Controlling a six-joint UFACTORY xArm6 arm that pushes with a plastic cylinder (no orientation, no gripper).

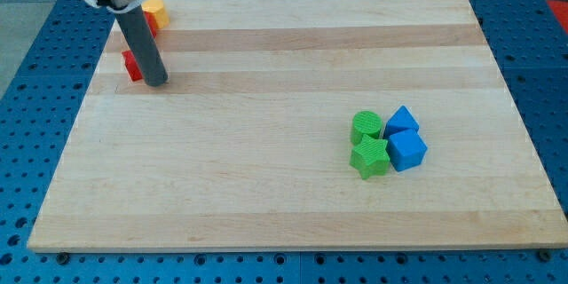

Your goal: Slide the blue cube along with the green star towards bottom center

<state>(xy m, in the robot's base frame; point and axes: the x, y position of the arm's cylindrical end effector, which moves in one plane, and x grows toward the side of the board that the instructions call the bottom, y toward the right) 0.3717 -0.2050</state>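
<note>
The blue cube (408,150) sits at the view's right of centre on the wooden board (266,186). The green star (369,157) lies just left of it, touching it. A green cylinder (366,126) stands directly above the star, and a second blue block (401,120), of a wedge-like shape, sits above the cube. My tip (156,82) is far off at the view's upper left, well away from this cluster, beside a red block (132,65).
A yellow block (156,11) and another red block (148,27) lie near the board's top-left corner, partly behind the rod. The board rests on a blue perforated table (35,98).
</note>
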